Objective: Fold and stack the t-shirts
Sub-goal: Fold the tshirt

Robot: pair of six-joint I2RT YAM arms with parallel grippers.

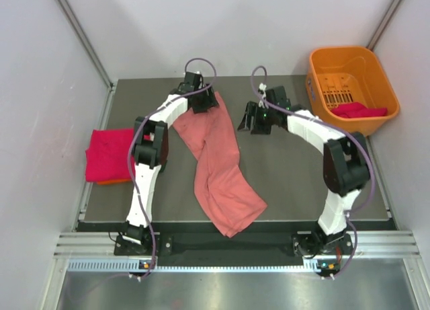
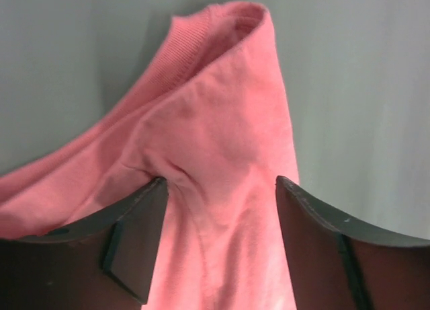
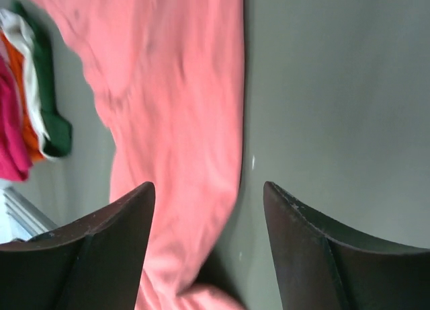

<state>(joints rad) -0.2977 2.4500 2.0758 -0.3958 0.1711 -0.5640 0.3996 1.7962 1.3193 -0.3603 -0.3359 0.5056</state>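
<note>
A large salmon-pink t-shirt (image 1: 218,165) lies as a long twisted strip down the middle of the table, from the far edge to the near edge. My left gripper (image 1: 203,103) is at its far end. In the left wrist view my left gripper (image 2: 220,181) is open, and the pink cloth (image 2: 222,108) with its ribbed collar lies between the fingers. My right gripper (image 1: 250,120) is just right of the shirt. It is open (image 3: 209,185) and empty, over the shirt's right edge (image 3: 175,88). A magenta-red shirt tops a folded stack (image 1: 107,155) at the left.
The stack (image 3: 20,122) shows magenta, orange, white and dark green layers. An orange plastic basket (image 1: 376,68) stands at the back right with a magenta-red shirt (image 1: 359,110) inside. The dark table (image 1: 295,182) is bounded by white walls on three sides.
</note>
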